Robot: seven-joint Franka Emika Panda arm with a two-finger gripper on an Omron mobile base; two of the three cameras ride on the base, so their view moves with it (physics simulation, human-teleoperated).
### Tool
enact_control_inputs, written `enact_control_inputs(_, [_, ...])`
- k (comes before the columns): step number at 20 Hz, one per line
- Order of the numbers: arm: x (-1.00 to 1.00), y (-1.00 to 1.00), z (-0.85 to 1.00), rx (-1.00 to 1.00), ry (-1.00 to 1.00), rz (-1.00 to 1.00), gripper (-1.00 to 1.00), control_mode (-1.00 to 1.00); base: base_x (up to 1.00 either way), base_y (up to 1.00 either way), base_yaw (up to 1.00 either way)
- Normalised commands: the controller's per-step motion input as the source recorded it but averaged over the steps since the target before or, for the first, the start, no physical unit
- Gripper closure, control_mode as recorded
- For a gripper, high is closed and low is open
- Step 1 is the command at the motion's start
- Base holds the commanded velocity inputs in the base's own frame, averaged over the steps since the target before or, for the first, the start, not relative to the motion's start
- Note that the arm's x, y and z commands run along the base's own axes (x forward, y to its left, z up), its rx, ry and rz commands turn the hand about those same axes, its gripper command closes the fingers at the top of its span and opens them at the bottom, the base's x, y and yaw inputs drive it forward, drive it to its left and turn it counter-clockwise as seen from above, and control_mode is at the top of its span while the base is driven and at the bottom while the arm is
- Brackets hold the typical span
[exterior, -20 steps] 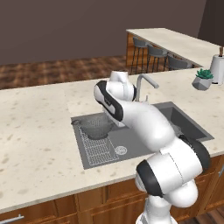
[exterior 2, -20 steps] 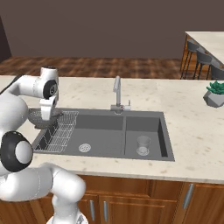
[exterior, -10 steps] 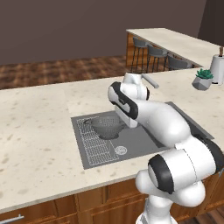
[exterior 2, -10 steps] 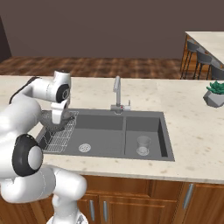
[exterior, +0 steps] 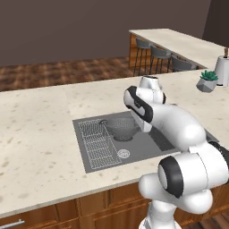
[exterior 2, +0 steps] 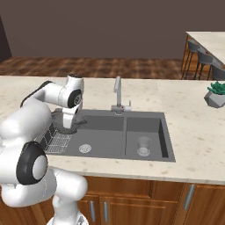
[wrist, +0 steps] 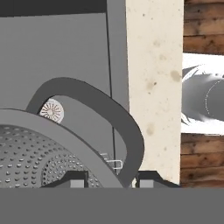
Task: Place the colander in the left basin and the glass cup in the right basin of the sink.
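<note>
Colander (exterior: 121, 129) — a grey mesh bowl — hangs over the left basin (exterior: 134, 147) of the sink (exterior: 80, 138) in the left base view, just beside the wire rack (exterior: 99, 145) and above the round drain (exterior: 123, 154); the arm's hand comes down at its right rim, though the fingertips are hidden behind the white wrist. The sink is set into the speckled bench (exterior: 36, 129). From the right base view, the colander (exterior 2: 57, 119) sits under the hand at the far-left end of the sink (exterior 2: 167, 151), over the wire rack (exterior 2: 55, 141), with the faucet (exterior 2: 117, 93) behind the divider; the glass cup (exterior 2: 143, 146) stands upright in the right basin (exterior 2: 154, 127), close to its front wall. In the hand view, the gripper (wrist: 108, 180) has its jaws closed on the colander (wrist: 39, 153) — one finger on either side of the rim by its loop handle (wrist: 127, 131) — with the drain (wrist: 52, 111) showing beyond it.
</note>
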Motion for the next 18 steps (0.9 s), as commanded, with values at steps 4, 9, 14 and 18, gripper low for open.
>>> enact_control_inputs(4, [0.01, -0.50, -0.21, 0.00, -0.06, -0.10, 1.00, -1.00, 0.00, 0.00, 0.00])
enact_control_inputs(9, [0.08, -0.57, -0.17, 0.00, -0.06, -0.08, 1.00, -1.00, 0.00, 0.00, 0.00])
enact_control_inputs(14, [0.05, -0.35, -0.21, -0.01, -0.07, -0.07, 1.00, -1.00, 0.00, 0.00, 0.00])
enact_control_inputs(18, [0.06, -0.27, -0.25, -0.03, -0.05, -0.02, 1.00, -1.00, 0.00, 0.00, 0.00])
